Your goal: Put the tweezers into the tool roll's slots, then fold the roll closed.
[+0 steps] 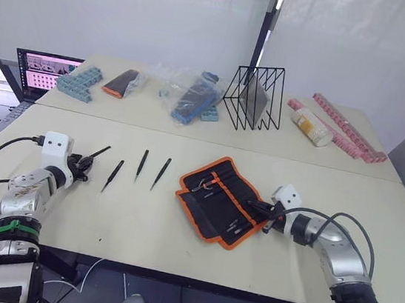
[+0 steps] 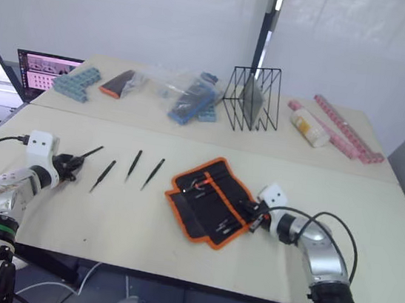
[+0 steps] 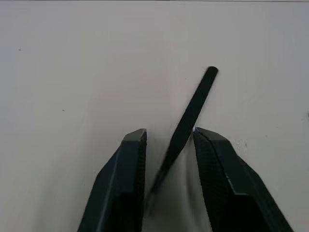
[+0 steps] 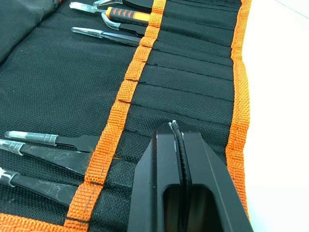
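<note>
The left hand [image 3: 169,137] is low over the counter [image 1: 140,225] with its two fingers spread, and one of the tweezers [image 3: 186,121] lies slanted in the gap between them, touching the inner side of one finger. Beside this one, three more tweezers [image 1: 141,166] lie loose on the counter in a row, between the left hand and the tool roll [image 1: 219,198]. The tool roll is open and flat near the middle of the counter. The right hand [image 4: 178,140] has its fingers pressed together and holds nothing; its tip rests on the slots [image 4: 193,82], near the orange edge of the roll. Several tools already sit in slots, their thin points sticking out over the orange stripe.
</note>
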